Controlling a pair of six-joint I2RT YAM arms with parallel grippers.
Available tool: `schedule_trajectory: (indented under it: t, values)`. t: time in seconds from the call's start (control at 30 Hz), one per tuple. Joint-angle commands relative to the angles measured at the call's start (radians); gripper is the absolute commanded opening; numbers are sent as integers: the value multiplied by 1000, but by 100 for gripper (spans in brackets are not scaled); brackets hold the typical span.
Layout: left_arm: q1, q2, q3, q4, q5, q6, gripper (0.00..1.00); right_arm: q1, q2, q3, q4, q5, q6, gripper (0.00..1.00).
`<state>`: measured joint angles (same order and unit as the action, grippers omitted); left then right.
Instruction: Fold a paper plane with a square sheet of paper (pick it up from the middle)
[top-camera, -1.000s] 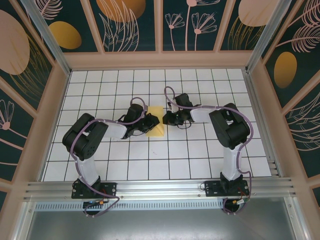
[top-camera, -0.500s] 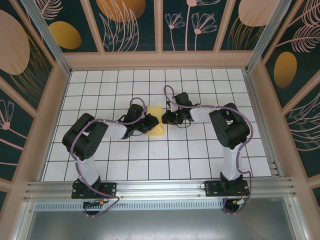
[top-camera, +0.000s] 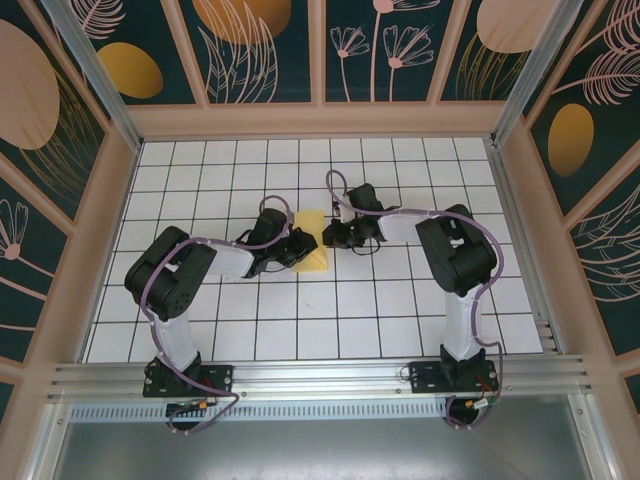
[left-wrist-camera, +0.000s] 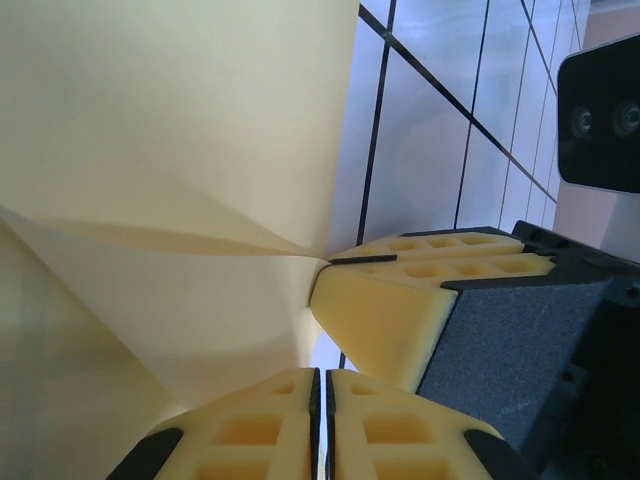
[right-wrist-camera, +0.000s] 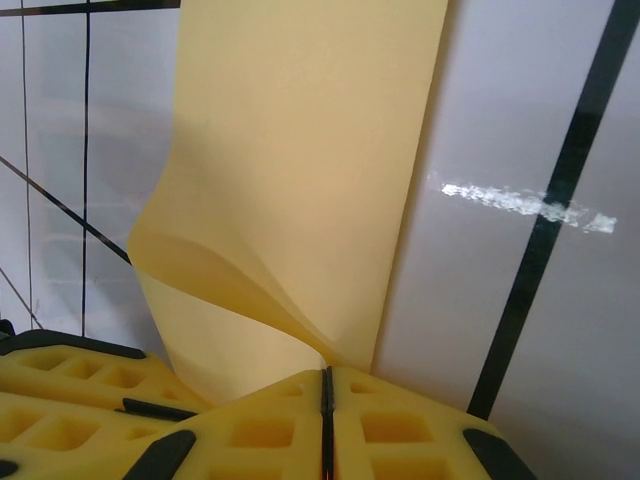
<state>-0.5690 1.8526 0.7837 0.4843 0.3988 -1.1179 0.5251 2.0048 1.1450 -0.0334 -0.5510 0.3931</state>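
The square sheet of paper (top-camera: 312, 258) is yellow and lies folded near the table's middle, between the two grippers. My right gripper (top-camera: 326, 238) stands at its right edge, shut on a lifted, curling flap (right-wrist-camera: 300, 150) that runs into the closed jaws (right-wrist-camera: 325, 385). My left gripper (top-camera: 297, 252) rests low on the sheet's left side. Its jaws (left-wrist-camera: 320, 395) are slightly open, with the paper (left-wrist-camera: 180, 130) lying against the left finger; I cannot tell whether any paper is pinched there. The right gripper's fingers (left-wrist-camera: 400, 300) sit just beyond my left fingertips.
The white gridded table (top-camera: 400, 300) spreads out on all sides of the paper. Low wooden walls (top-camera: 320, 120) close it in at the back and sides, and an aluminium rail (top-camera: 320, 375) runs along the near edge by the arm bases.
The right gripper has edged slightly left toward the left gripper, with the flap still in it. The left arm has stayed put.
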Motion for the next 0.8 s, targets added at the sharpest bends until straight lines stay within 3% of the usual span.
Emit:
schedule_trajectory:
  t: [0.0, 0.77]
  values:
    - [-6, 16, 8, -24, -14, 24, 12, 7, 22, 29, -10, -15, -25, 8]
    - [-6, 36, 8, -24, -4, 24, 12, 9, 32, 30, -12, 25, -7, 7]
